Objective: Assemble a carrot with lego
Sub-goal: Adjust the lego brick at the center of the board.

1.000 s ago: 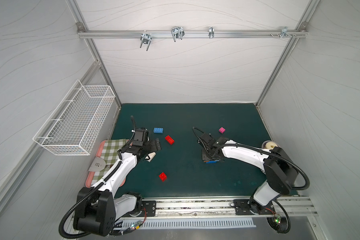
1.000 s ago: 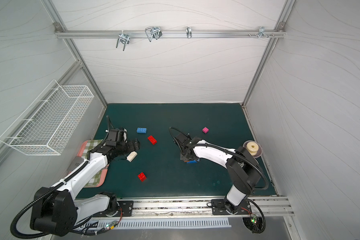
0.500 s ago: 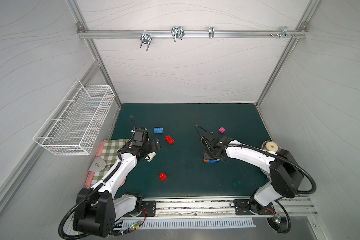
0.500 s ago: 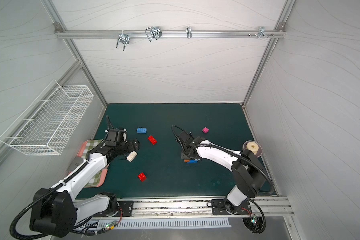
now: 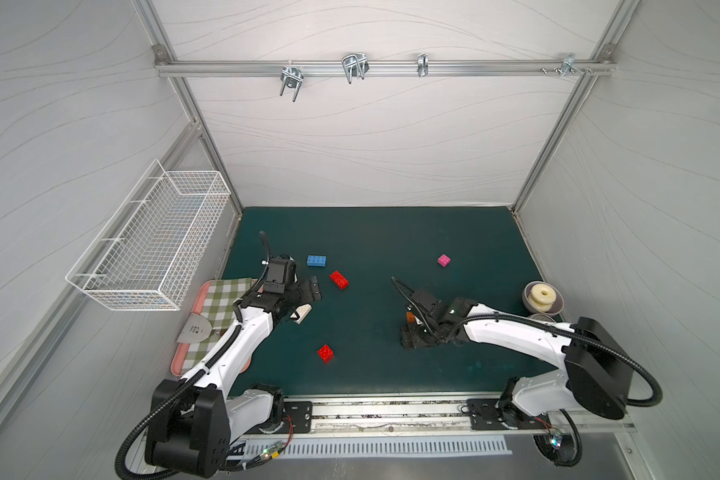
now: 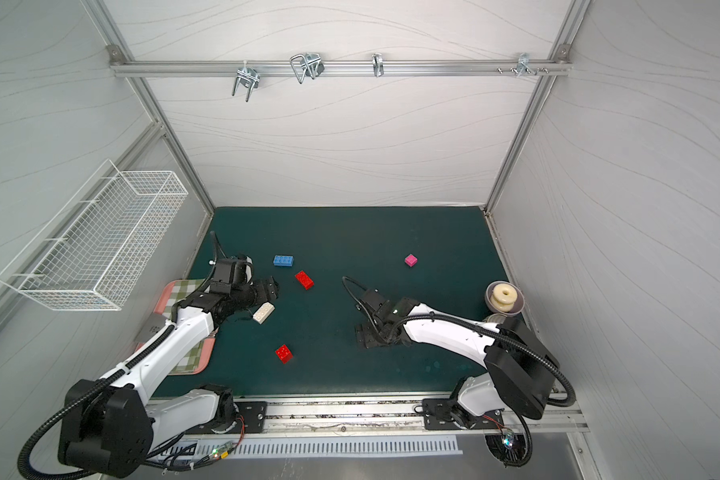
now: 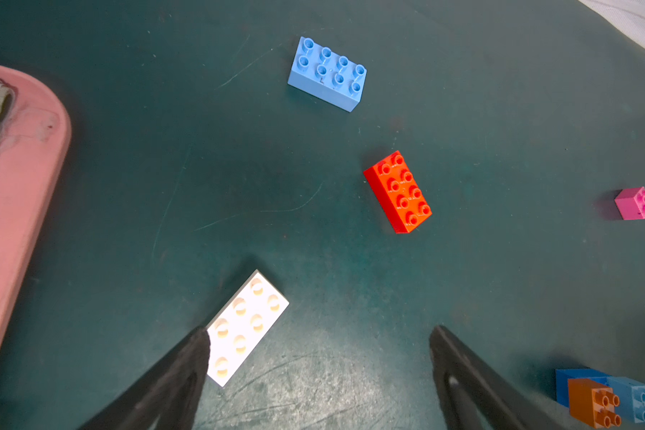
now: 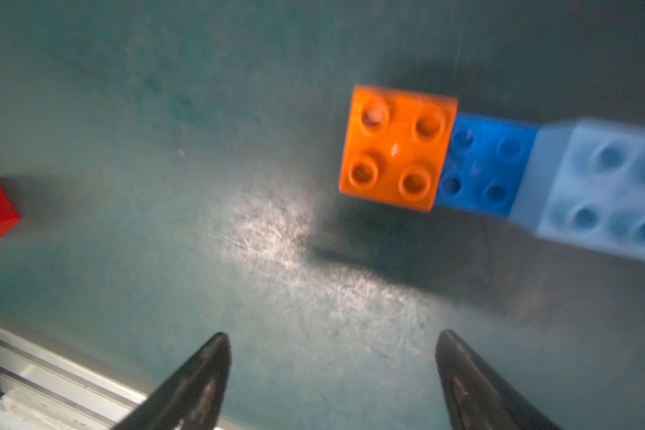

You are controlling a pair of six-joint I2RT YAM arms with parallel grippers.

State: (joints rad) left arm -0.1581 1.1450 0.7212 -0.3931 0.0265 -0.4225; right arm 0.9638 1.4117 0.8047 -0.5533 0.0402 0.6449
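- Two grippers are at work over the green mat (image 5: 391, 249), and both have their fingers spread wide with nothing held.
- Left gripper (image 7: 319, 331): a white brick (image 7: 246, 327) lies flat, studs up, right against one fingertip. I cannot tell whether they actually touch. The other finger is well clear of it.
- Ahead of that gripper lies a long red brick (image 7: 397, 191), and beyond it a long blue brick (image 7: 326, 74). The two are loose and apart.
- A small pink brick (image 7: 635, 203) sits alone, off to the side nearer the right arm.
- Right gripper (image 8: 332, 335): only bare mat shows between its fingers.
- The start of the carrot (image 7: 592, 402) sits just ahead of the right gripper's fingertips, not between them.
- It is a dark blue brick (image 8: 485, 163) with an orange brick (image 8: 397, 149) pressed on one end and a light-blue brick (image 8: 604, 190) on the other. The middle studs are bare.
- A small red brick (image 5: 325, 353) lies by itself, off to the side of the right gripper, towards the left arm.
- A pink tray (image 7: 15, 186) sits beside the left gripper.
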